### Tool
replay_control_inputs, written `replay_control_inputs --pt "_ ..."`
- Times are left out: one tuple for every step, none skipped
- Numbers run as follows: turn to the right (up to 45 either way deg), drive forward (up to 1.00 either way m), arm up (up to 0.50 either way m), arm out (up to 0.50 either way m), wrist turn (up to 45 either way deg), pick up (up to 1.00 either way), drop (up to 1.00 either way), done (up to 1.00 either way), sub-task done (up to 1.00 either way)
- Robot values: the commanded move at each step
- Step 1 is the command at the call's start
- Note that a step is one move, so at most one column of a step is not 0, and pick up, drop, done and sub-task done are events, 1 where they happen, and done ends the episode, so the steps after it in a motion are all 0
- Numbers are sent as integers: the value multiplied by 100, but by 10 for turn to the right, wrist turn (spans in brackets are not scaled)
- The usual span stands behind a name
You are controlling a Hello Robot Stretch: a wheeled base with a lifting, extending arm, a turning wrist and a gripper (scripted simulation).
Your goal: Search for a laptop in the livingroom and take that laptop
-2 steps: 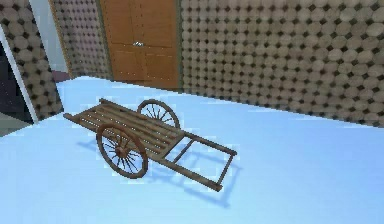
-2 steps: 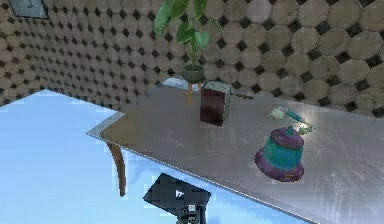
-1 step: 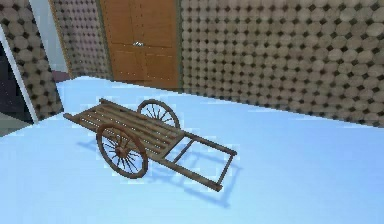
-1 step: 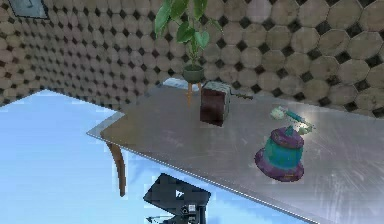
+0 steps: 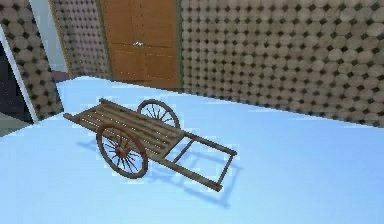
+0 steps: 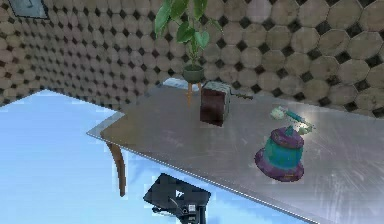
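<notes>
Ahead, pale blue floor point(image 5: 300, 180) lies wide and open to the forward view's right, up to a wall point(image 5: 290, 50) patterned with dark diamonds. A wooden cart point(image 5: 140, 135) stands left of the middle on 2 spoked wheels, its slatted bed toward that view's left and its 2 shafts clear of the floor toward its right. Well behind it a wooden double door point(image 5: 140, 40) stands shut, and a dark opening point(image 5: 12, 90) with a white frame lies at that view's left edge.

Out to the arm side, a grey tabletop point(image 6: 150, 125) points its near corner at me, carried there by 1 curved wooden leg point(image 6: 117, 168). Blue floor lies open to the arm side view's left of that corner. At the tabletop's far edge, against the patterned wall, a small round pot point(image 6: 192, 72) holds a leafy green plant point(image 6: 185, 25). Just in front of it stands a dark brown box point(image 6: 214, 104), upright; what is in it I cannot tell. Toward the arm side view's right sits a purple and teal lump point(image 6: 280, 158) with a pale green piece just behind it.

My hand point(image 6: 185, 207) shows as a dark shape at the bottom edge, just below the tabletop's near edge. I cannot make out its far end, so I cannot tell whether it holds anything. Where the laptop is I cannot tell.
</notes>
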Motion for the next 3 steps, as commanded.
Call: replay_control_inputs --pt "0 0 0 0 450 0 0 0 0" --pt "0 0 0 0 210 0 0 0 0" --pt "0 0 -30 0 0 0 0 0 0"
